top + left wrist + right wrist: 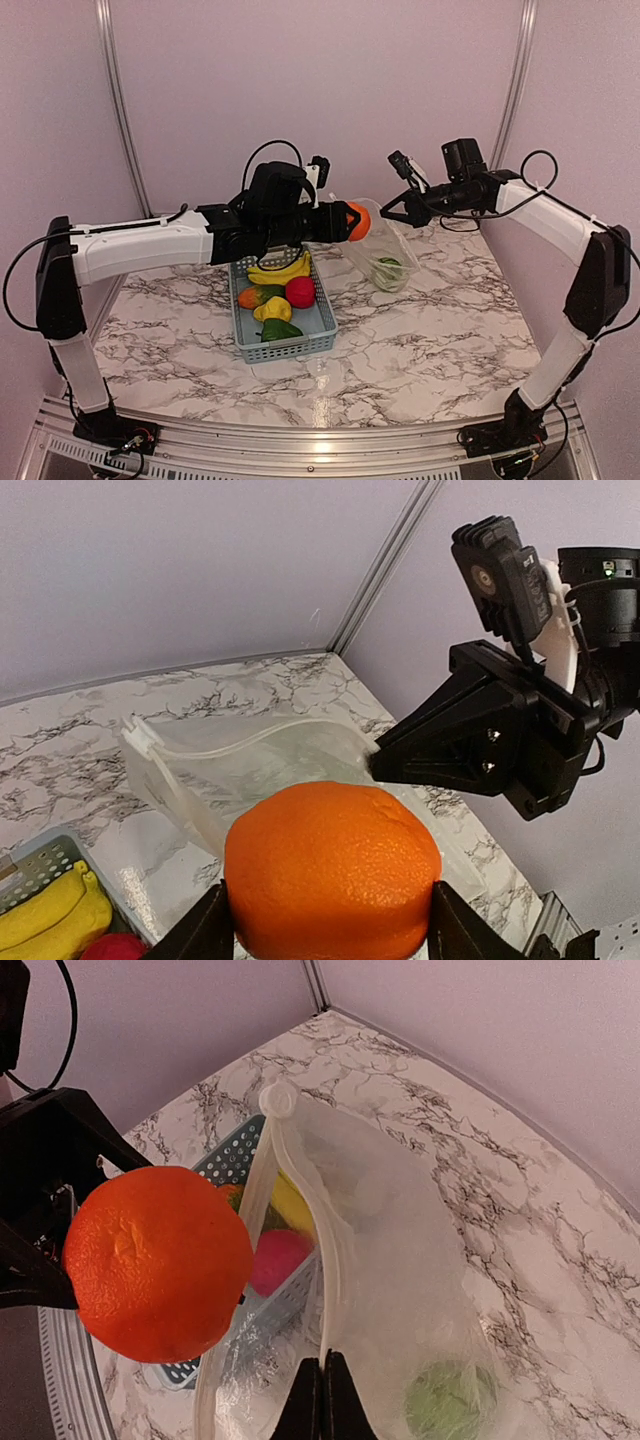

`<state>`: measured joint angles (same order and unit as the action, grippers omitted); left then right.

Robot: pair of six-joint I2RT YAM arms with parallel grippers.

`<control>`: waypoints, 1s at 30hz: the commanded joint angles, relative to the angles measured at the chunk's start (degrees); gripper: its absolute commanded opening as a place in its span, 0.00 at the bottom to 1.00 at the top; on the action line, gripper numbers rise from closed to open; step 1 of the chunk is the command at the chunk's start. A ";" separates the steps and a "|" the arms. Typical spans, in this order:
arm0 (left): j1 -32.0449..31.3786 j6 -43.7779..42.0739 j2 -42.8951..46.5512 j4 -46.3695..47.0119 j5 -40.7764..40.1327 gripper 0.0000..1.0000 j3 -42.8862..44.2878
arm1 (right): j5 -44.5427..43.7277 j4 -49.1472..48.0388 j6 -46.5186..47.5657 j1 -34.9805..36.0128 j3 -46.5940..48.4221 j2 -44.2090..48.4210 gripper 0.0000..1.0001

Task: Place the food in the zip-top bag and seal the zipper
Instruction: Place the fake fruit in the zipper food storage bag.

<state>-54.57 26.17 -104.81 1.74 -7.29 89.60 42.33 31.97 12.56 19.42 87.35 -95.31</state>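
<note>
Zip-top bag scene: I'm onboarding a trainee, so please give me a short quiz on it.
1. True or false: the right claw is shut on the rim of the zip-top bag.
2. What does the left claw grip? A a banana, B an orange, C a red piece.
3. What food already lies inside the bag?
Key: 1 true; 2 B; 3 a green piece.

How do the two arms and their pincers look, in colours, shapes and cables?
The left arm and right arm have white shells, black joints and loose black cables. The left pincer and right pincer are black and angular.
</note>
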 commanded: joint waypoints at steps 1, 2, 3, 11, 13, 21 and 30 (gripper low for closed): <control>-0.32 3.49 -4.53 10.04 3.74 0.45 3.03 | 2.09 1.53 -2.35 0.38 2.33 -1.84 0.00; -0.36 3.98 -5.73 10.24 3.81 0.45 3.88 | 2.21 1.46 -2.56 0.36 2.30 -1.88 0.00; -0.39 4.58 -6.78 10.36 3.77 0.45 4.59 | 2.25 1.37 -2.83 0.40 2.30 -1.82 0.00; -0.61 9.17 -11.77 11.94 -0.07 0.42 6.12 | 1.92 -0.56 -5.75 0.35 1.77 -0.33 0.00; -0.63 9.65 -11.75 12.92 -0.58 0.41 4.95 | 1.50 -1.22 -6.55 0.35 1.90 0.21 0.00; -0.78 12.53 -10.21 20.62 -1.15 0.41 -2.10 | -0.27 -4.56 -9.76 0.27 1.38 1.25 0.00; -0.81 14.44 -14.51 18.56 -4.12 0.53 2.99 | 4.42 -3.96 -10.44 0.44 0.86 0.75 0.00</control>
<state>-55.20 39.57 -116.25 19.46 -9.15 88.42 43.16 28.56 3.03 19.33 88.14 -95.53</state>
